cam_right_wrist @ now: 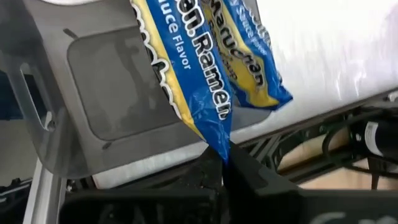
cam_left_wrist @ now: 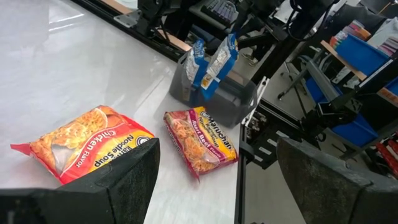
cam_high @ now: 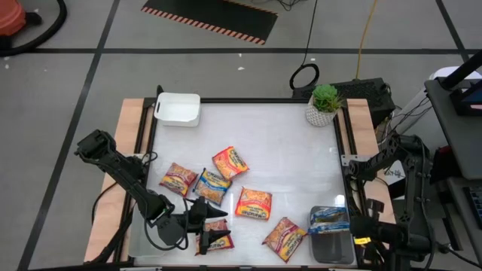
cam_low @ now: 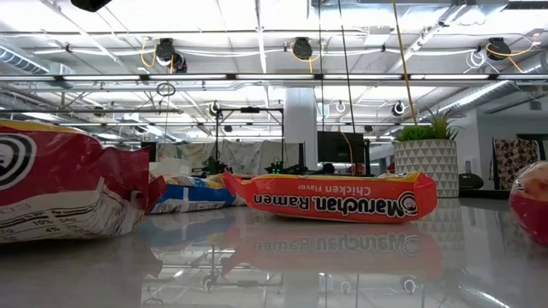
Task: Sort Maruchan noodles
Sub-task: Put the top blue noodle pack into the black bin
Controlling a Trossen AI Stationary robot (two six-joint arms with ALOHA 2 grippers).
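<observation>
**Blue packets at the clear bin, red ones loose on the table**

We took the clear bin [cam_high: 331,245] as our landmark. Over it, our right gripper [cam_right_wrist: 222,163] pinched shut on a blue packet [cam_right_wrist: 186,68], a second blue packet [cam_right_wrist: 249,56] beside. Just beside the bin lay a dark red packet [cam_high: 284,237]. Farther across, our left gripper [cam_high: 213,224] stood wide, empty, over another dark red packet [cam_high: 217,242]. Beyond lay four more packets [cam_high: 230,162], then the white bin [cam_high: 178,109].

The white desk [cam_high: 286,150] carries six noodle packets [cam_high: 254,203] near its front, a white bin [cam_high: 178,109], a potted plant [cam_high: 324,105] and a grey bin [cam_high: 331,245].
</observation>
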